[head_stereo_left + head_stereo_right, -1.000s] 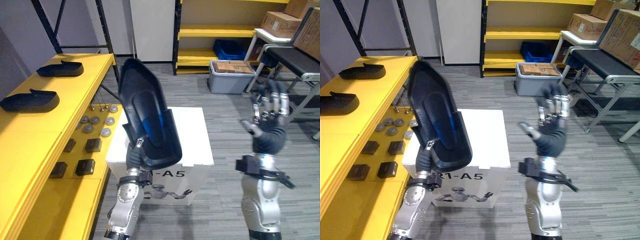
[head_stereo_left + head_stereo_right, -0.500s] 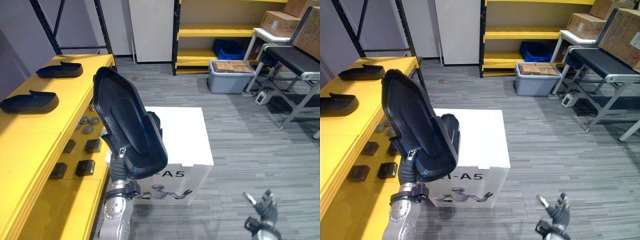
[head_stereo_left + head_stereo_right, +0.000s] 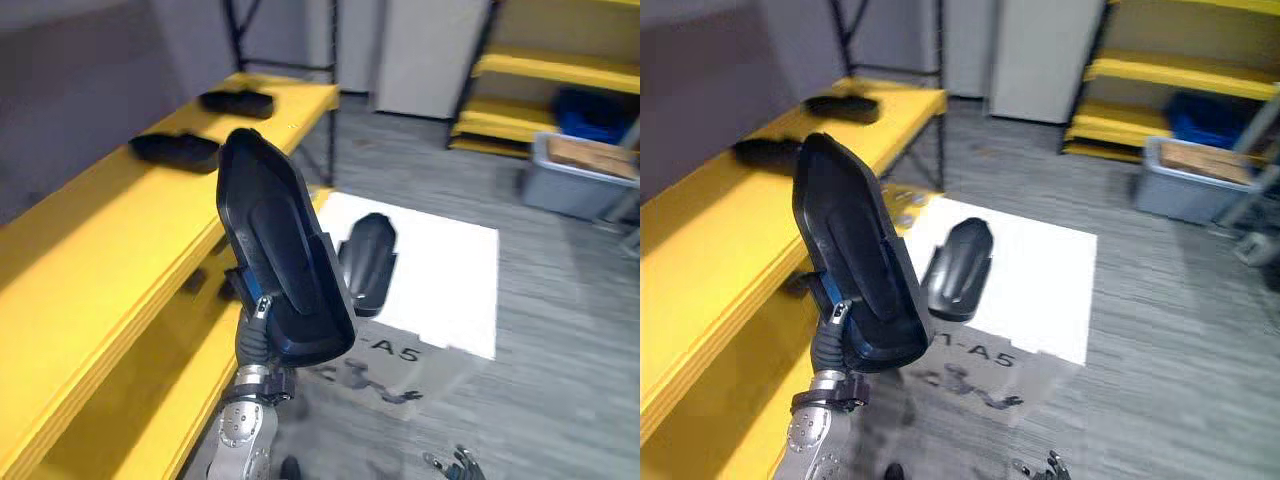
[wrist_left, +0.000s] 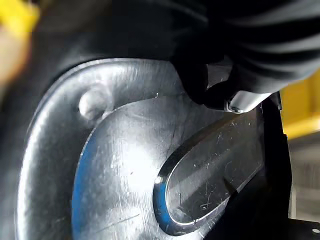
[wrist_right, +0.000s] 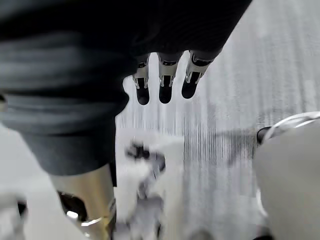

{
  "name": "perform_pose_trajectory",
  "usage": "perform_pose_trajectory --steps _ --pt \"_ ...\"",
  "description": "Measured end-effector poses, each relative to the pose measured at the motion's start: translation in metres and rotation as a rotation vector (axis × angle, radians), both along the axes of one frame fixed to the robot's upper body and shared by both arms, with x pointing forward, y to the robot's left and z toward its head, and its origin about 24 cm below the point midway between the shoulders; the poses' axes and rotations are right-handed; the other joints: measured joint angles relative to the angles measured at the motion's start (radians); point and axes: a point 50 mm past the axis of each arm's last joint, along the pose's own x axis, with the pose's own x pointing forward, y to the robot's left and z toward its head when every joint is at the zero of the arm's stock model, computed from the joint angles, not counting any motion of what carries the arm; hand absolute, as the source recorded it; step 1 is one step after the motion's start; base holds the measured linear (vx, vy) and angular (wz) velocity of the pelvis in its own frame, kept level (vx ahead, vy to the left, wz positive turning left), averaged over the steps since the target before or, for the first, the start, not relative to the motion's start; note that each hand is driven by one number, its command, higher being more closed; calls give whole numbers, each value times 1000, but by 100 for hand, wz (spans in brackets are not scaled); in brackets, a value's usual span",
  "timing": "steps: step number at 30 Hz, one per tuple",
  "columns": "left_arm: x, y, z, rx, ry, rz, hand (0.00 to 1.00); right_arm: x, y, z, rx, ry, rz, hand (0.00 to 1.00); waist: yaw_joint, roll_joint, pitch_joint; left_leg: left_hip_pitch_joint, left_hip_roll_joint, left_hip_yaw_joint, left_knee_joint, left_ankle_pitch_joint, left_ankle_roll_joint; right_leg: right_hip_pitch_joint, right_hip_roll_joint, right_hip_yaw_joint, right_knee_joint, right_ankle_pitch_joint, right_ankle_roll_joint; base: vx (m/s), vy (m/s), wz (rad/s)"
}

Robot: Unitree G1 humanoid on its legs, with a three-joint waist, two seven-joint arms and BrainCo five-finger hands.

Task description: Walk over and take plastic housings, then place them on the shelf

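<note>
My left hand point(image 3: 256, 335) is shut on the lower end of a large black plastic housing point(image 3: 283, 255) and holds it upright beside the yellow shelf point(image 3: 95, 250). The left wrist view shows the housing's glossy inner face point(image 4: 125, 165) with a curled finger point(image 4: 202, 87) pressed against it. A second black housing point(image 3: 366, 264) lies on the white box point(image 3: 450, 270). Two more housings point(image 3: 175, 148) point(image 3: 240, 102) rest on the shelf's top board. My right hand point(image 3: 1045, 468) hangs low at the bottom edge, its fingers point(image 5: 165, 82) straight above the grey floor.
A lower yellow board point(image 3: 205, 370) runs under the top one, by my left arm. A grey bin with a cardboard box point(image 3: 585, 175) and more yellow shelving point(image 3: 520, 70) stand at the back right. Black rack posts point(image 3: 332, 70) rise behind the shelf's far end.
The camera has swung left toward the yellow shelf. My right hand has dropped from chest height to low by the floor. The held housing stays upright in my left hand.
</note>
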Motion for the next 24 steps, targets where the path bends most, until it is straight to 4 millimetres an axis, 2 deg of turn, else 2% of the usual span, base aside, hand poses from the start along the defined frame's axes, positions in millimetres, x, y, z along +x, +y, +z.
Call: perform_pose_trajectory --steps 1,2,3,4,5,7,8,9,10,12,13,14,16,18,21,22,23,24 --pt "1 0 0 -1 -2 0 100 3 -1 0 -8 4 21 0 0 5 5 -10 20 73 24 -3 5 11 -6 -33 1 0 1 121 64 181" --pt "3 -3 1 1 -6 -12 100 6 -3 0 -26 13 48 0 -5 13 18 -17 62 210 80 12 28 46 -12 -97 11 -2 3 249 86 195" --pt "4 -7 0 5 -1 -34 100 5 -5 0 -38 23 64 0 -15 12 19 -20 68 277 114 28 50 81 -31 -150 35 -3 5 287 104 197" --pt "4 -7 -1 8 -1 -40 100 7 -6 0 -42 23 67 0 -15 11 20 -21 55 277 119 27 48 90 -45 -167 53 -2 6 277 127 165" --pt "4 -7 0 13 -4 -43 100 13 -6 1 -47 16 77 0 -11 5 23 -31 30 262 125 25 44 97 -74 -204 81 10 26 250 215 116" --pt "5 0 0 42 -6 -31 100 28 -2 4 -43 -16 92 0 -9 -12 31 -38 -20 234 117 8 44 115 -105 -216 85 12 28 240 236 87" --pt "5 2 -1 57 -3 -34 100 36 3 5 -32 -31 100 0 -7 -26 39 -44 -44 215 132 -12 52 130 -127 -228 91 39 70 150 156 52" --pt "5 2 -2 59 2 -36 100 38 5 5 -28 -36 103 0 -3 -29 40 -44 -51 208 145 -25 58 133 -138 -233 103 52 82 168 194 54" --pt "5 1 -4 56 13 -38 100 42 7 6 -24 -39 110 0 -2 -29 42 -47 -59 188 186 -60 68 135 -164 -234 161 71 61 140 203 53" --pt "5 -1 -5 54 17 -46 100 44 9 7 -37 -41 142 0 -14 -27 42 -30 -77 142 216 -103 79 106 -218 -202 325 127 -20 156 228 70" --pt "6 -5 -4 52 11 -63 100 44 9 7 -36 -40 142 0 -29 -16 47 -8 -82 93 199 -114 74 35 -230 -74 472 110 -75 188 172 98" --pt "9 -6 -2 56 4 -61 100 44 11 7 -33 -40 146 0 -40 -14 53 14 -91 45 174 -115 75 -46 -175 80 561 -4 -57 186 122 102" --pt "11 -6 -2 61 7 -52 100 41 13 6 -34 -31 161 0 -52 -9 60 59 -105 1 143 -114 76 -118 -104 208 587 -78 -50 196 75 87" --pt "15 -7 -4 76 14 -51 100 34 17 4 -22 -24 174 0 -64 -10 60 111 -141 -71 117 -118 73 -222 -24 337 532 -129 -25 230 59 102" --pt "19 -17 1 67 -6 -68 100 36 19 10 -28 -69 173 0 -83 -16 58 125 -173 -171 126 -121 67 -318 64 518 424 -129 -20 209 -67 133" --pt "19 -21 1 71 -9 -73 100 33 21 11 -24 -77 166 0 -82 -23 54 134 -180 -179 138 -136 45 -320 80 568 360 -122 -20 151 -98 134" --pt "19 -24 2 75 -13 -78 100 29 23 12 -17 -82 158 0 -79 -32 49 135 -182 -177 158 -156 37 -311 72 566 315 -94 -14 197 -146 122" --pt "19 -26 3 82 -18 -81 100 25 28 11 -3 -77 153 0 -63 -49 46 139 -188 -179 185 -183 35 -298 62 559 275 -19 -30 166 -141 77"
